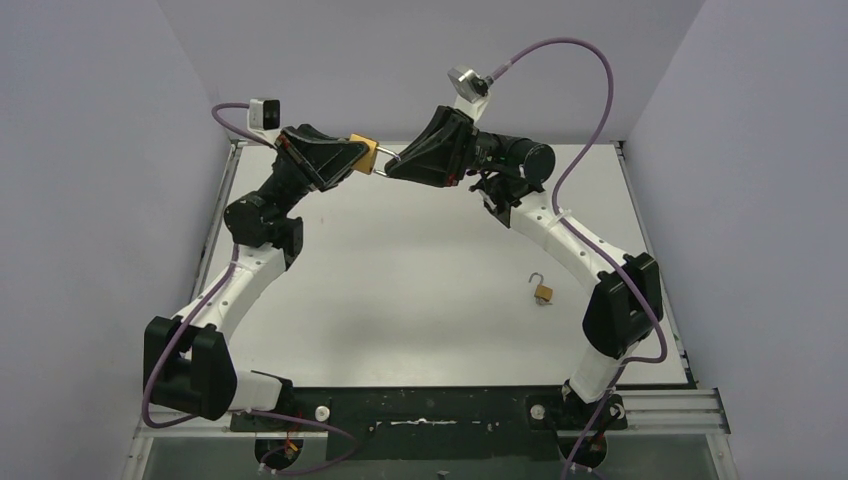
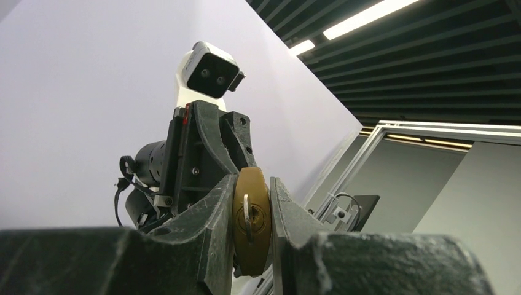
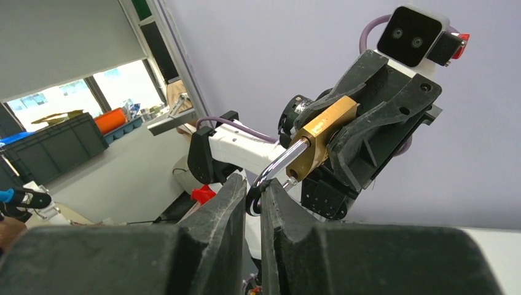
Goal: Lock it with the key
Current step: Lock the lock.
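Padlock (image 2: 252, 236) clamped in left hand (image 2: 252, 190), right hand (image 3: 260, 184) seemingly pinching its shackle (image 3: 284, 160)

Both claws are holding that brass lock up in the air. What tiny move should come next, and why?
Probably the right gripper should press the shackle into the padlock. The left gripper clamps the padlock's brass body, with the key in its keyhole. The right gripper is pinched on the shackle, whose free end appears unseated.
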Robot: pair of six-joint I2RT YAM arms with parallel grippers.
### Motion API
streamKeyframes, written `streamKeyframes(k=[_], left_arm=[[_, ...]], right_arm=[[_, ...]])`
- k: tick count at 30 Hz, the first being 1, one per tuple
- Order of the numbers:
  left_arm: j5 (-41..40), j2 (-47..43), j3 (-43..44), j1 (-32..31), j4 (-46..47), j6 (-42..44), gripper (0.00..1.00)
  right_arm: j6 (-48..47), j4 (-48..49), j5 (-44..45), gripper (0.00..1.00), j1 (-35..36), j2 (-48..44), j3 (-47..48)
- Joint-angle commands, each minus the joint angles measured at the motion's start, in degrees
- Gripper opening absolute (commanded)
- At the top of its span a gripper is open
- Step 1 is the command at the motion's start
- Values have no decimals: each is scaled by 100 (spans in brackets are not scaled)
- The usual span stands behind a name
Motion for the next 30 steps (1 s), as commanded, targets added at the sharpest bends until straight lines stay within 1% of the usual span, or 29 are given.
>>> streamKeyframes(k=[1,4,10,17,30], left_arm=[[-52,-150,27,-94,179,306,0],[-52,-134,19,-148,170,252,0],[-69,-70,-8,-357,171,182,0],[-78,3,31,-517,174,-21,0],[-232,-186,-306,-926,186,434,0]], right_arm=[[107,397,487,0,206,33,154],[-9,429,635,0,227,55,76],[-464,123,739,0,329,105,127],[-633,114,759,0,356,200,217],[-674,105,983,0,365,403,456]])
